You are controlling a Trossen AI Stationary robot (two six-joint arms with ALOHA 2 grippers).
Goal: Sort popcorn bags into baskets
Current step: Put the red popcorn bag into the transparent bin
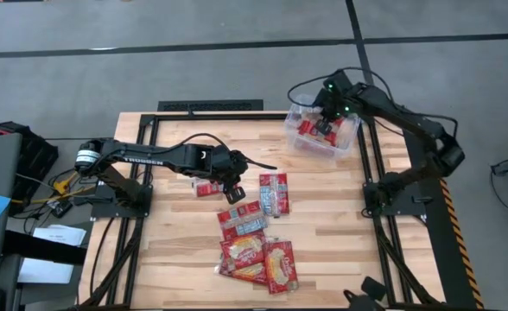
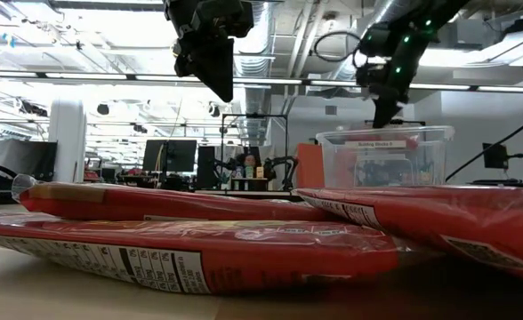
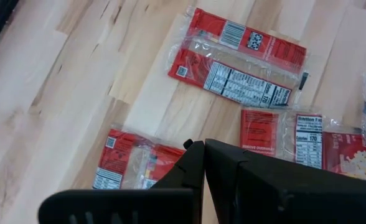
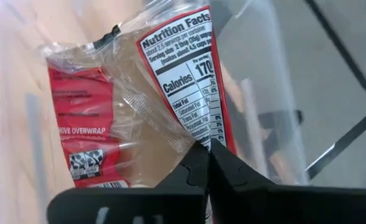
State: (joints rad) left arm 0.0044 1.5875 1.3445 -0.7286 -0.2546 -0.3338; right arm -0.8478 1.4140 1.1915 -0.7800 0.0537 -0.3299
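In the upper right of the high view, the clear tub holds perhaps two popcorn bags, the right gripper pinching one between its fingers; the left gripper, fingers pressed together, hangs mid-counter.

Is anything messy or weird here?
A little messy. Several popcorn bags lie in an overlapping heap at odd angles near the table's front edge, not lined up. The clear tub sits crooked, poking past the far right corner. The right gripper pinches a bag over it; the left gripper hovers shut, empty.
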